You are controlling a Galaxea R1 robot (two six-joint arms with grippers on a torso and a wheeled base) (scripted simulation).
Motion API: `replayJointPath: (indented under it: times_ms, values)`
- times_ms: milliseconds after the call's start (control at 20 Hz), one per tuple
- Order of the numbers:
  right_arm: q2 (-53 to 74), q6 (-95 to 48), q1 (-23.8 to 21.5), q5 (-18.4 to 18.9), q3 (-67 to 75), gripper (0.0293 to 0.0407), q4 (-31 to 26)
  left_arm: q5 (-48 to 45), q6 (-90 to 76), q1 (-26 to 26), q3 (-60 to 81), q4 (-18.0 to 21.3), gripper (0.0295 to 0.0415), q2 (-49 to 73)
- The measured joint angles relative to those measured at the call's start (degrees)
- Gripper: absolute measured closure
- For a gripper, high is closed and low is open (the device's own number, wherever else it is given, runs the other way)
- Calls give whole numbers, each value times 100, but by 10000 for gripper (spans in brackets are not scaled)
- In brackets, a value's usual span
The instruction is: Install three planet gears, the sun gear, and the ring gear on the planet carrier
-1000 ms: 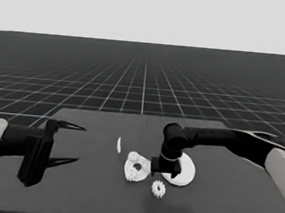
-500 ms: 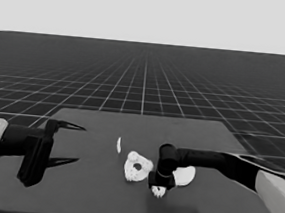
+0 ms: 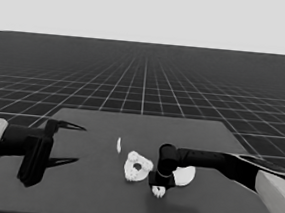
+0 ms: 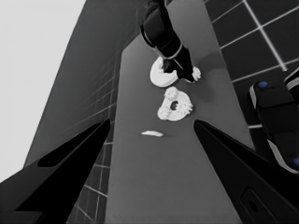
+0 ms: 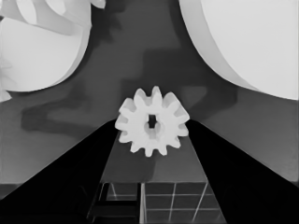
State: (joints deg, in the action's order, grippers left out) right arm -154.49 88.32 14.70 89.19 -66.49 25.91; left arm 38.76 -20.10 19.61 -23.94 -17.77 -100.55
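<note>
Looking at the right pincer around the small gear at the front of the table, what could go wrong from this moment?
The right pincer straddles a loose gear lying flat on the table; its fingers sit at the teeth, so closing off-centre might push the gear aside or tilt it.

The larger round part and the smaller round part, which already carries gears, lie close on either side; a lift or swing may knock them.

The left pincer waits at the table's left end.

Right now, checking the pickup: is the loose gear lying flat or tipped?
Flat: the gear shows its full toothed face and centre hole, lying on the table between the right hand fingers.
</note>
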Motion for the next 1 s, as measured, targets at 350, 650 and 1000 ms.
replayJointPath:
  times_ms: [350,650,1000]
  values:
    - [120,575,-1369,168,729,390,-1371,0,0,0,0,0,326,0]
    - [-1583,-457,-1620,-29,-2019,390,-1630,0,0,0,0,0,326,0]
    - [-2097,-934,-1636,-92,-3020,390,-1671,0,0,0,0,0,326,0]
